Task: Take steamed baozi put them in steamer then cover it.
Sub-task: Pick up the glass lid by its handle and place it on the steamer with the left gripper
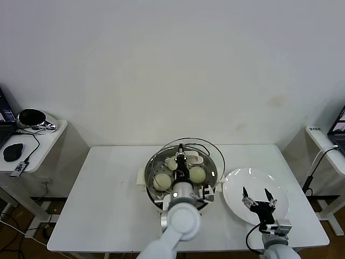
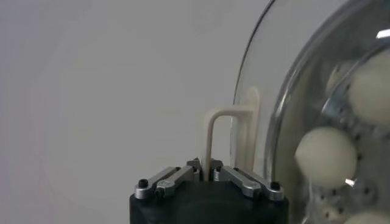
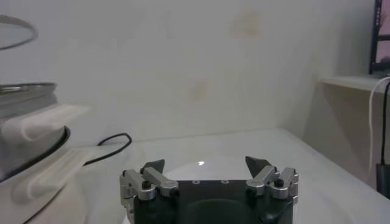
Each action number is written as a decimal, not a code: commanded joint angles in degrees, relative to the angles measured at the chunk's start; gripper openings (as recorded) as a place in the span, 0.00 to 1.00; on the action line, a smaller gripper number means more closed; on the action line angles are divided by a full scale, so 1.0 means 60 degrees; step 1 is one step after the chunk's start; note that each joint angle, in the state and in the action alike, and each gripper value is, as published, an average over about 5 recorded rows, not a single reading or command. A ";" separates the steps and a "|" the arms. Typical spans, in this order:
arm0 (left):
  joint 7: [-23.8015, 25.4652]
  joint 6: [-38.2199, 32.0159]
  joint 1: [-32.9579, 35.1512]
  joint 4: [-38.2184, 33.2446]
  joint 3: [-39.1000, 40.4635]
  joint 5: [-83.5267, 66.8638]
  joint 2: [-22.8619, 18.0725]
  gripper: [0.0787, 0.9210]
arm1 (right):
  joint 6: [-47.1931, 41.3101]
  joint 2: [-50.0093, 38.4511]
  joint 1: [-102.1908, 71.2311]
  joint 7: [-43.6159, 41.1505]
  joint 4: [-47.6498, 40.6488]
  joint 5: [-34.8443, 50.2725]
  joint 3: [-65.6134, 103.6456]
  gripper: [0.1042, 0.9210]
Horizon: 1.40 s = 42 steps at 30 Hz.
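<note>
The steamer [image 1: 218,181] stands at the table's middle, and three steamed baozi [image 1: 198,174] show on its perforated tray. The cover [image 1: 209,152], clear glass with a metal rim, hangs tilted just above the pot. My left gripper [image 1: 181,157] is shut on the cover's cream bar handle [image 2: 212,130]. In the left wrist view the fingertips pinch that handle, and baozi [image 2: 325,156] show through the glass [image 2: 286,79]. My right gripper [image 1: 257,197] hovers open over the white plate [image 1: 237,182], nothing between its fingers [image 3: 258,164].
The steamer's white side handle [image 3: 42,117] and a black cord [image 3: 113,146] lie beside the plate [image 3: 201,165]. Small side tables stand off both table ends, the left one [image 1: 38,141] carrying a mouse and a shiny object.
</note>
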 commanded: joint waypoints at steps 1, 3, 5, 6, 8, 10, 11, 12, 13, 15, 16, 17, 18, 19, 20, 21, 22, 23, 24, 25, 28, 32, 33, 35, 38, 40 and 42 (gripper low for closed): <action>0.0004 0.0398 0.0037 0.0605 0.0120 0.0917 -0.0192 0.08 | -0.0012 0.0067 -0.0033 -0.0008 0.0038 -0.0040 -0.0011 0.88; 0.0109 0.0401 0.0158 0.0512 -0.0039 0.1077 -0.0187 0.08 | -0.0009 0.0068 -0.0043 -0.0015 0.0036 -0.0070 -0.0037 0.88; 0.0220 0.0404 0.0247 0.0426 -0.0159 0.1211 -0.0190 0.08 | -0.0003 0.0068 -0.0046 -0.0021 0.0031 -0.0101 -0.0059 0.88; 0.0258 0.0405 0.0279 0.0398 -0.0203 0.1256 -0.0192 0.08 | -0.0004 0.0076 -0.0045 -0.0023 0.0034 -0.0106 -0.0064 0.88; 0.0300 0.0408 0.0337 0.0343 -0.0269 0.1322 -0.0199 0.08 | -0.0010 0.0103 -0.0039 -0.0023 0.0045 -0.0111 -0.0069 0.88; 0.0353 0.0411 0.0398 0.0277 -0.0303 0.1348 -0.0196 0.08 | -0.0016 0.0125 -0.0034 -0.0022 0.0050 -0.0126 -0.0084 0.88; 0.0380 0.0412 0.0426 0.0252 -0.0311 0.1355 -0.0193 0.08 | -0.0014 0.0132 -0.0034 -0.0022 0.0048 -0.0139 -0.0095 0.88; 0.0405 0.0414 0.0451 0.0241 -0.0319 0.1361 -0.0191 0.08 | -0.0012 0.0138 -0.0036 -0.0022 0.0047 -0.0153 -0.0106 0.88; 0.0427 0.0414 0.0469 0.0242 -0.0328 0.1372 -0.0189 0.08 | -0.0010 0.0144 -0.0037 -0.0022 0.0046 -0.0163 -0.0114 0.88; 0.0461 0.0415 0.0490 0.0265 -0.0343 0.1396 -0.0188 0.08 | -0.0008 0.0156 -0.0040 -0.0023 0.0044 -0.0179 -0.0123 0.88; 0.0480 0.0415 0.0493 0.0275 -0.0348 0.1407 -0.0187 0.08 | -0.0007 0.0162 -0.0038 -0.0022 0.0041 -0.0184 -0.0125 0.88; 0.0496 0.0415 0.0494 0.0282 -0.0350 0.1415 -0.0186 0.08 | -0.0007 0.0167 -0.0034 -0.0022 0.0037 -0.0190 -0.0126 0.88; 0.0511 0.0414 0.0491 0.0288 -0.0351 0.1419 -0.0186 0.08 | -0.0007 0.0172 -0.0030 -0.0023 0.0033 -0.0199 -0.0129 0.88; 0.0521 0.0414 0.0485 0.0302 -0.0353 0.1422 -0.0186 0.08 | -0.0006 0.0178 -0.0026 -0.0023 0.0032 -0.0206 -0.0133 0.88; 0.0526 0.0414 0.0476 0.0318 -0.0357 0.1423 -0.0187 0.08 | -0.0007 0.0185 -0.0023 -0.0023 0.0031 -0.0213 -0.0139 0.88; 0.0534 0.0413 0.0467 0.0335 -0.0360 0.1422 -0.0188 0.08 | -0.0008 0.0192 -0.0020 -0.0023 0.0031 -0.0221 -0.0146 0.88; 0.0546 0.0413 0.0462 0.0351 -0.0364 0.1411 -0.0188 0.08 | -0.0008 0.0198 -0.0018 -0.0023 0.0029 -0.0230 -0.0156 0.88; 0.0558 0.0413 0.0462 0.0363 -0.0365 0.1398 -0.0186 0.08 | -0.0006 0.0204 -0.0016 -0.0023 0.0026 -0.0238 -0.0167 0.88; 0.0578 0.0413 0.0467 0.0369 -0.0366 0.1385 -0.0181 0.08 | -0.0006 0.0210 -0.0014 -0.0023 0.0022 -0.0243 -0.0175 0.88; 0.0602 0.0413 0.0476 0.0371 -0.0368 0.1370 -0.0176 0.08 | -0.0005 0.0215 -0.0012 -0.0023 0.0017 -0.0249 -0.0182 0.88; 0.0671 0.0414 0.0498 0.0355 -0.0383 0.1337 -0.0164 0.08 | -0.0005 0.0225 -0.0006 -0.0022 0.0006 -0.0258 -0.0194 0.88; 0.0775 0.0416 0.0493 0.0305 -0.0358 0.1239 -0.0175 0.08 | -0.0001 0.0233 0.0014 -0.0023 -0.0016 -0.0273 -0.0210 0.88; 0.0776 0.0415 0.0489 0.0303 -0.0341 0.1227 -0.0180 0.08 | 0.0000 0.0237 0.0018 -0.0022 -0.0020 -0.0277 -0.0212 0.88; 0.0739 0.0414 0.0483 0.0320 -0.0329 0.1222 -0.0182 0.08 | 0.0003 0.0249 0.0024 -0.0022 -0.0017 -0.0282 -0.0212 0.88; 0.0652 0.0412 0.0496 0.0370 -0.0372 0.1183 -0.0175 0.08 | 0.0011 0.0262 0.0021 -0.0021 -0.0011 -0.0279 -0.0204 0.88; 0.0590 0.0412 0.0533 0.0373 -0.0400 0.1120 -0.0177 0.08 | 0.0016 0.0269 0.0022 -0.0019 -0.0017 -0.0279 -0.0203 0.88; 0.0507 0.0409 0.0581 0.0372 -0.0408 0.1067 -0.0180 0.08 | 0.0017 0.0279 0.0025 -0.0016 -0.0021 -0.0281 -0.0205 0.88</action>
